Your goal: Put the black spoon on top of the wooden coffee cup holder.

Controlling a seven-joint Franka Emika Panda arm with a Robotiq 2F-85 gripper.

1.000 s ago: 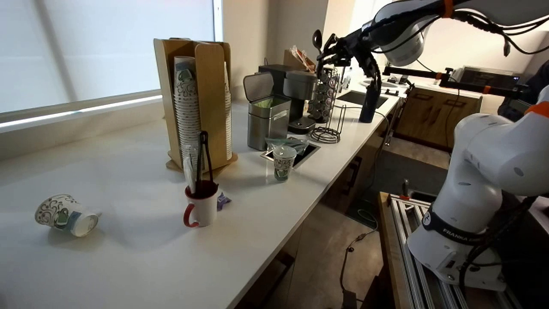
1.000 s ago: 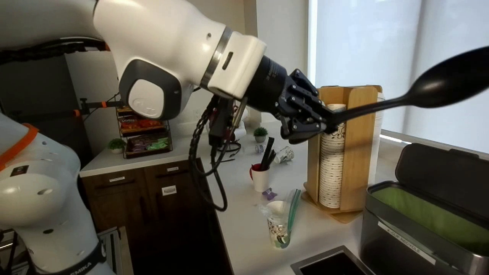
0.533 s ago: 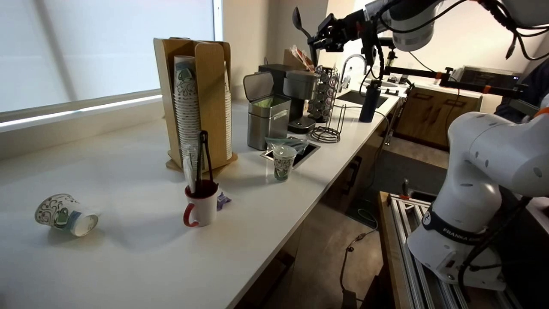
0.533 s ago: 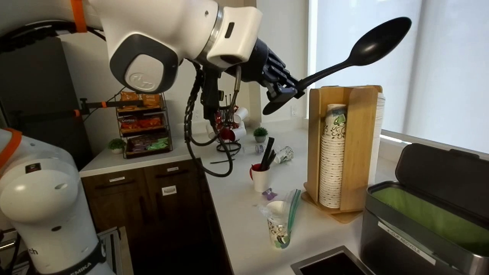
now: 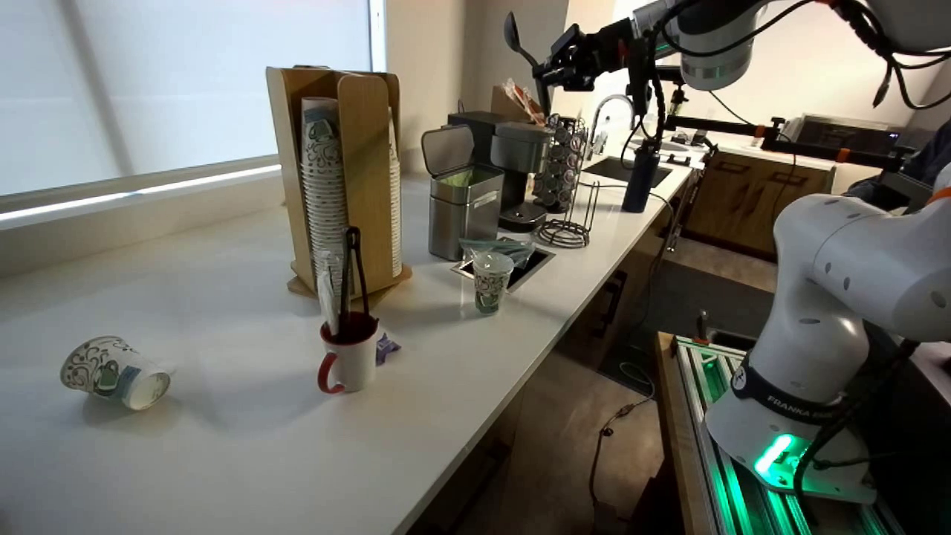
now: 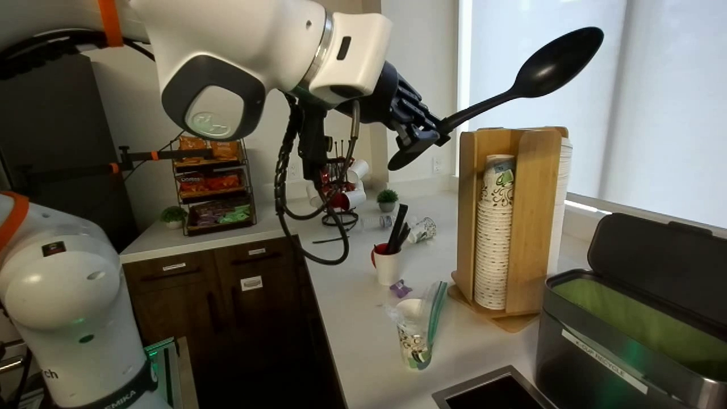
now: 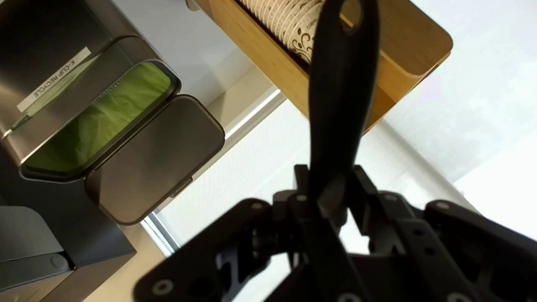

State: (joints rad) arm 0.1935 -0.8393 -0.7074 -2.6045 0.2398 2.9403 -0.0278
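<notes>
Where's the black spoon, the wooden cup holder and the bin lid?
Black spoon [image 6: 535,76]: in an exterior view, its bowl.
Wooden cup holder [image 6: 529,221]: in an exterior view, an upright panel.
Bin lid [image 7: 155,159]: in the wrist view, its middle.

Window shade [image 5: 186,74]: pale, backlit, one darker band, above a light sill [image 5: 148,192]. Wall [image 5: 431,52]: beige, adjoins the window frame [image 5: 377,44]. Countertop [image 5: 245,461]: white, long, extends below the shade. Base cabinets [image 6: 170,307]: dark wood, bear white labels [image 6: 251,283]. Floor [image 5: 550,446]: brown, carries a dark mat [image 5: 713,297]. Far cabinet [image 5: 743,208]: brown wood.

Exterior views sharing cup holder [image 5: 364,178], wrist view close, seemingly tilted
</notes>
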